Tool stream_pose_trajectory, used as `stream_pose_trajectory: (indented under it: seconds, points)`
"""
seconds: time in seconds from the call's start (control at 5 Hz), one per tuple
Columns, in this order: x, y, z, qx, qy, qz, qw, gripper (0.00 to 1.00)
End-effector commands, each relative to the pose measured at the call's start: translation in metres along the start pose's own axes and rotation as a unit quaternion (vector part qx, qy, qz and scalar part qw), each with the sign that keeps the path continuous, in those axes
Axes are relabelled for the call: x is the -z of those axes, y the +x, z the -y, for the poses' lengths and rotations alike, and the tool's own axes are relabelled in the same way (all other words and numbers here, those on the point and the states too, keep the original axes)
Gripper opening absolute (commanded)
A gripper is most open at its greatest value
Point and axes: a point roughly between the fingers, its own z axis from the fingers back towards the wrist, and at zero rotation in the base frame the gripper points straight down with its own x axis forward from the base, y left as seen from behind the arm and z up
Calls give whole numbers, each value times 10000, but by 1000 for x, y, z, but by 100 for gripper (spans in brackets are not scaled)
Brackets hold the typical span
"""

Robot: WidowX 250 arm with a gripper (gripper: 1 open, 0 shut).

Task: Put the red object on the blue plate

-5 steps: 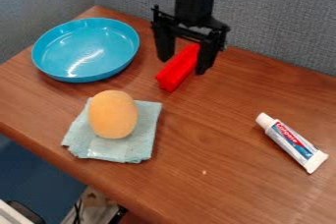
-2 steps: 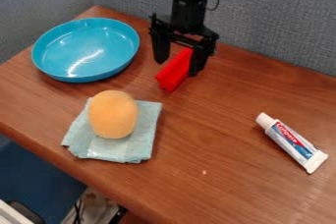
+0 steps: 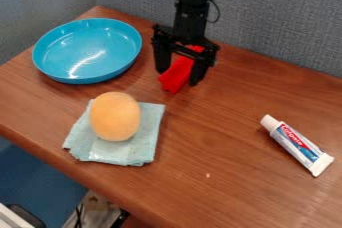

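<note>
The red object is a bright red block lying on the wooden table, just right of the blue plate, a round glossy dish at the upper left. My gripper points down over the block with its black fingers spread on either side of it. The jaws stand open around the block and its upper part is hidden behind them. Whether the fingers touch it I cannot tell.
An orange egg-shaped thing rests on a pale blue-green folded cloth in front of the plate. A white toothpaste tube lies at the right. The table's front edge runs diagonally at the lower left.
The gripper has come down and shifted slightly left, so its open fingers now straddle the red block lower than before. The block has not moved.
</note>
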Motion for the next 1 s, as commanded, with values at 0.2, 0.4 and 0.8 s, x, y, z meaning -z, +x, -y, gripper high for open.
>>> stream_pose_trajectory:
  seconds: [0.2,0.4,0.8]
  points:
    - [-19,8,-15,-101,14,314,9995,0]
    - [-30,7,-17,-100,-81,406,9991,0]
    - [-58,3,-21,-94,-277,637,9975,0]
